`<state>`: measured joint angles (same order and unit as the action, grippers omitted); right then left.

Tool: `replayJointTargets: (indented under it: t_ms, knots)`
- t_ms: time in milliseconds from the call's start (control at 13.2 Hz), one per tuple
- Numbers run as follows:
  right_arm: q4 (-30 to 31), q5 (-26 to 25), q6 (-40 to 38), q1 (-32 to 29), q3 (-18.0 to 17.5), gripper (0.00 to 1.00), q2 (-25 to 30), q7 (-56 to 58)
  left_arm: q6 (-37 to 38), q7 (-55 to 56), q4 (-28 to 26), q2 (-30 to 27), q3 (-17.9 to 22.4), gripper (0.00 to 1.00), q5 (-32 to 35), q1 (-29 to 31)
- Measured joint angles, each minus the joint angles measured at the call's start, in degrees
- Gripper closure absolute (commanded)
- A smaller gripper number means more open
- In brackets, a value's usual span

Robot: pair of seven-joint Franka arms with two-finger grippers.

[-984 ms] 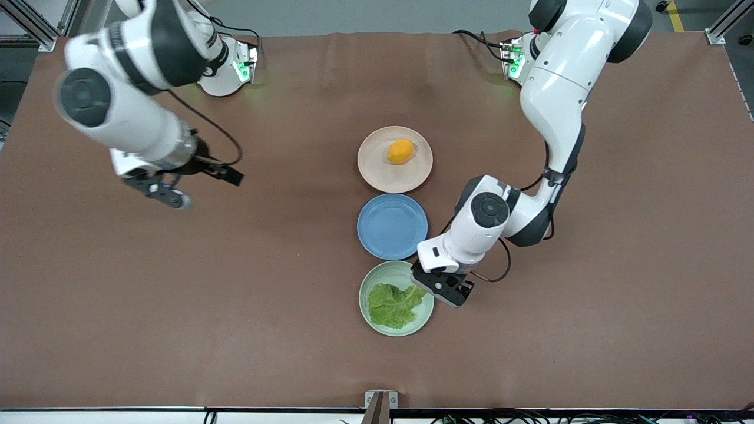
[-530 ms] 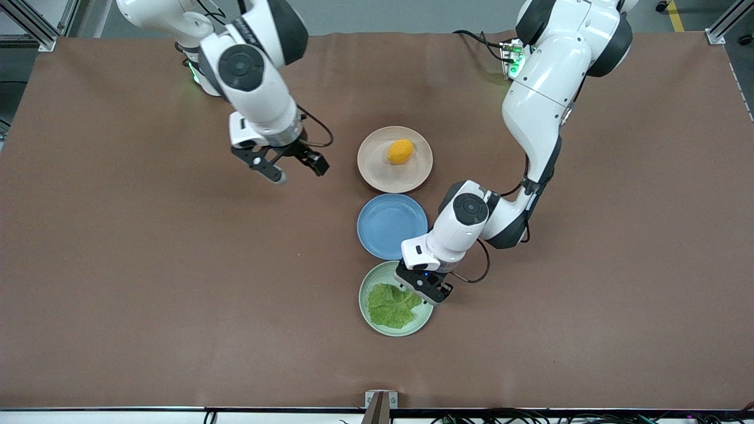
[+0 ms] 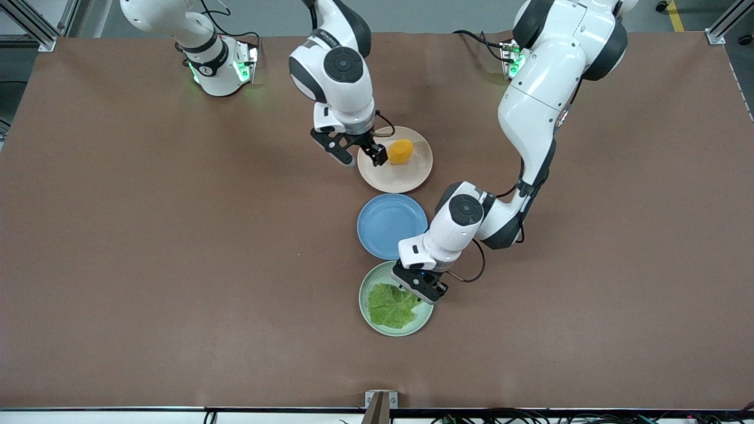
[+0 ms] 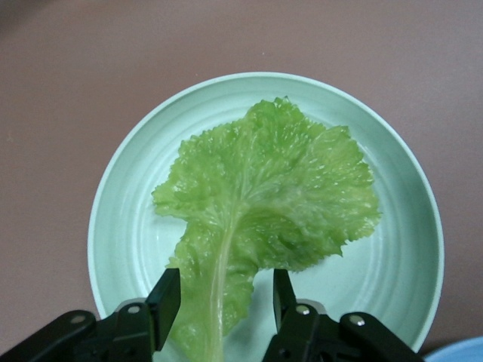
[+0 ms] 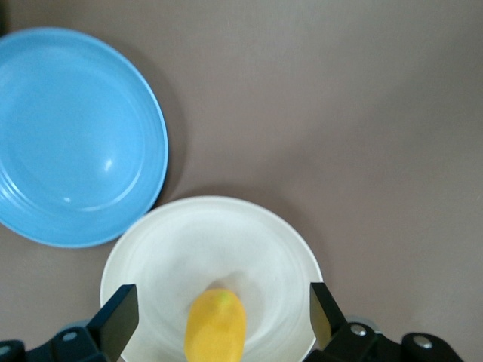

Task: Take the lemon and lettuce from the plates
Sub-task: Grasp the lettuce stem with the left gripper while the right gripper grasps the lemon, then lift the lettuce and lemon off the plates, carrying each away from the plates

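The lemon (image 3: 400,151) lies on the beige-pink plate (image 3: 412,174), the plate closest to the robots' bases. My right gripper (image 3: 361,155) is open over that plate's edge toward the right arm's end. In the right wrist view the lemon (image 5: 216,328) shows between the spread fingers of the gripper (image 5: 220,313), on the plate (image 5: 249,241). The lettuce (image 3: 390,305) lies in the mint green plate (image 3: 364,309), closest to the front camera. My left gripper (image 3: 419,286) is open low over it. In the left wrist view it (image 4: 223,298) straddles the pale stem of the lettuce (image 4: 264,188) in the plate (image 4: 121,196).
An empty blue plate (image 3: 392,227) sits between the two task plates, touching or nearly touching both; it also shows in the right wrist view (image 5: 75,136). The left forearm hangs over the table beside the blue plate. Bare brown table lies toward both ends.
My right arm has swung from its end of the table to the beige-pink plate. My left gripper has shifted slightly over the lettuce stem. Lemon and lettuce have not moved.
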<state>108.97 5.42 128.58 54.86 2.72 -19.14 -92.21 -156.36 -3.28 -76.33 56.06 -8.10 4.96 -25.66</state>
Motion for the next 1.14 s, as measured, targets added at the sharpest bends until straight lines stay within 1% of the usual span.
replayJointTargets:
  t_ms: [151, 227, 378, 530, 681, 757, 908, 1059, 1135]
  knots:
    - [-0.9, -0.3, 0.3, 2.7, 0.1, 0.00, -1.7, -4.5, 0.0, 0.0, 0.0, 0.2, 0.0, 0.45, 0.0, 0.0]
    - [-1.1, -1.0, 1.0, 4.2, 0.1, 0.00, -2.8, -7.5, 0.0, 0.0, 0.0, 0.4, 0.0, 0.49, 0.0, 0.0]
    - [-1.2, -2.7, 4.7, 6.7, 0.2, 0.00, -6.0, -14.5, 0.0, 0.0, 0.0, 0.7, 0.0, 0.61, 0.0, 0.0]
    - [-2.1, -3.4, 7.8, 8.3, 0.3, 0.00, -9.9, -19.2, -0.1, 0.0, 0.1, 0.8, 0.1, 0.71, 0.0, 0.0]
    - [-4.4, -3.5, 8.2, 9.0, 0.3, 0.00, -13.2, -21.4, -0.1, -0.1, 0.1, 0.8, 0.1, 0.81, 0.0, 0.0]
    - [-5.7, -3.5, 8.2, 9.1, 0.3, 0.02, -14.5, -22.2, -0.1, -0.1, 0.1, 0.8, 0.1, 0.87, 0.0, 0.0]
    - [-7.9, -3.7, 8.2, 9.6, 0.4, 0.12, -16.8, -23.0, -0.1, -0.3, 0.3, 0.8, 0.2, 0.96, 0.2, 0.0]
    - [-8.9, -4.4, 8.2, 10.2, 0.4, 0.23, -18.1, -23.4, -0.2, -0.5, 0.7, 0.8, 1.1, 0.97, 2.3, -0.6]
    - [-9.1, -4.4, 8.2, 10.5, 0.4, 0.37, -18.3, -23.6, -0.2, -0.5, 1.2, 0.8, 2.7, 0.98, 3.1, -1.6]
